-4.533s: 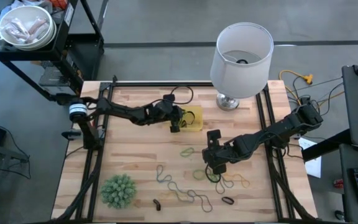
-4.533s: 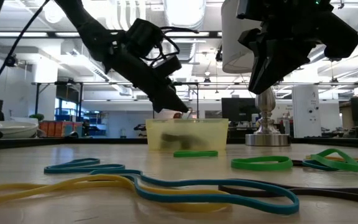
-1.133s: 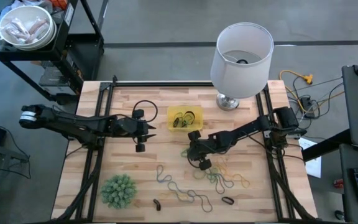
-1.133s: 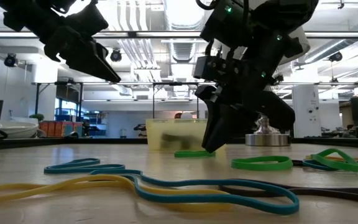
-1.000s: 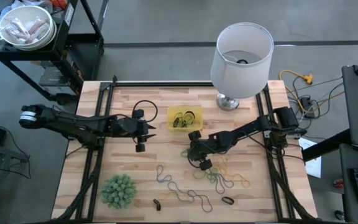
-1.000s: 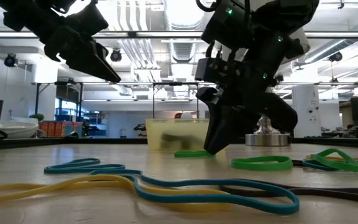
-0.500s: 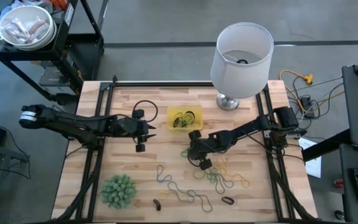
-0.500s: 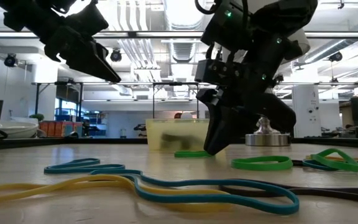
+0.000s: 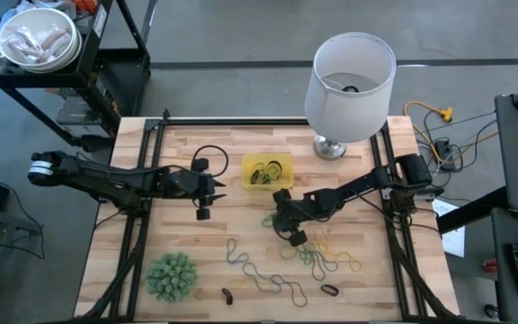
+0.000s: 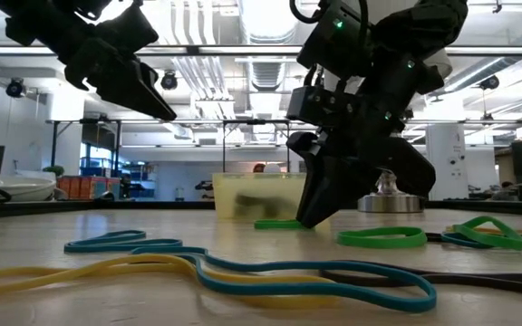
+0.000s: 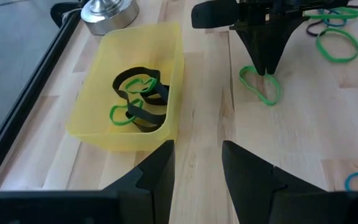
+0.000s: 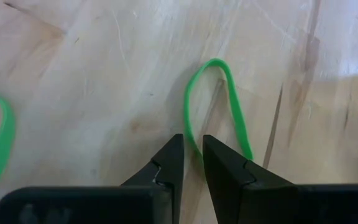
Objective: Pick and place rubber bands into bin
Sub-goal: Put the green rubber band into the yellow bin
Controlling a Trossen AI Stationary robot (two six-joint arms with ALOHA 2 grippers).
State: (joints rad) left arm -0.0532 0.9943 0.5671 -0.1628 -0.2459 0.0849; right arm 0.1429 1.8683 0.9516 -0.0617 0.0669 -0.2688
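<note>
Right end effector (image 12: 192, 163) sits tips-down on the surface, fingers narrowly parted astride a green rubber band (image 12: 219, 99) near the bin (image 9: 267, 171); I count few bands binned, most of the scatter (image 9: 317, 256) left.

Bare wood lies open between the yellow bin (image 9: 267, 171) and the left gripper (image 9: 202, 205) waiting to its left. The right gripper (image 9: 278, 219) crowds the near side of the bin. A white lamp (image 9: 350, 76) blocks the far right corner; a spiky green plant (image 9: 170, 274) fills the near left.
</note>
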